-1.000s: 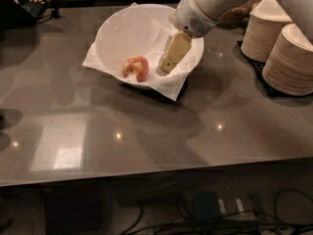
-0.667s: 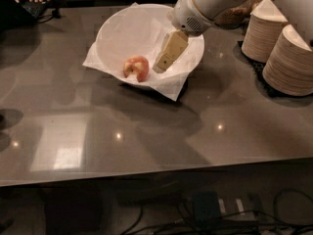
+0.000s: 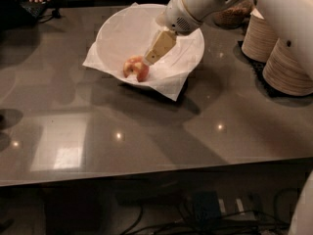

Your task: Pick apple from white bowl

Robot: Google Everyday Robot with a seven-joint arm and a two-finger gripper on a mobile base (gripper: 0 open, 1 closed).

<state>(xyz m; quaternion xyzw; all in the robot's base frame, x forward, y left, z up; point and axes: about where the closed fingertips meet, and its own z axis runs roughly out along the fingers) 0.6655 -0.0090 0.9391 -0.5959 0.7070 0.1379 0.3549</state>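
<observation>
Hovering inside the white bowl, gripper tip just beside the apple, jaws' opening indiscernible.

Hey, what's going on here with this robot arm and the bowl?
A robot arm is reaching into the white bowl on a dark table to pick up the apple. Its pincer is down inside the bowl, right at the apple's upper right side. The apple lies on the paper lining, not yet lifted. Stacks of paper plates stand off to the right.
</observation>
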